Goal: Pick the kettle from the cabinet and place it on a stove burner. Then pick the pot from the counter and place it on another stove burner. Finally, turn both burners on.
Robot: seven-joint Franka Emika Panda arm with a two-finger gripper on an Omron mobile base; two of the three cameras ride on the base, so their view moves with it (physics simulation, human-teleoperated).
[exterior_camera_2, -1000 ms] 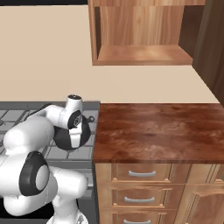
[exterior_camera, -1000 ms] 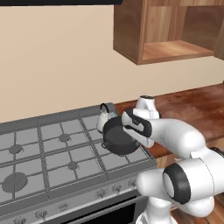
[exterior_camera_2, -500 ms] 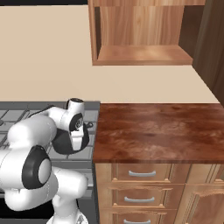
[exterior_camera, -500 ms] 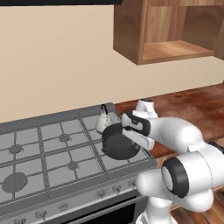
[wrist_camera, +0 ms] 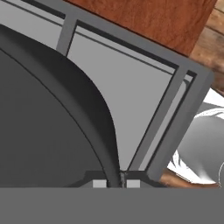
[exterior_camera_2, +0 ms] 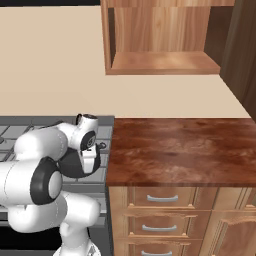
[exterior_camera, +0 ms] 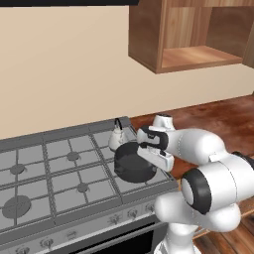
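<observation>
The jaws are pinched narrow on the rim of the pot (wrist_camera: 48, 131), the gripper (wrist_camera: 116, 183) clamped at its right edge. The pot sits low over the stove (exterior_camera: 59, 163), at its front right grate; whether it touches the grate is hard to tell. The kettle (exterior_camera: 118, 137) stands just behind it on the rear right burner. The counter (exterior_camera_2: 180, 150) lies to the right, the cabinet (exterior_camera: 193, 34) above.

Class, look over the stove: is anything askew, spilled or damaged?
Nothing stands out. The kettle stands upright on a rear grate, the pot sits level in front of it, the hand clamped on its rim. No spills show.
</observation>
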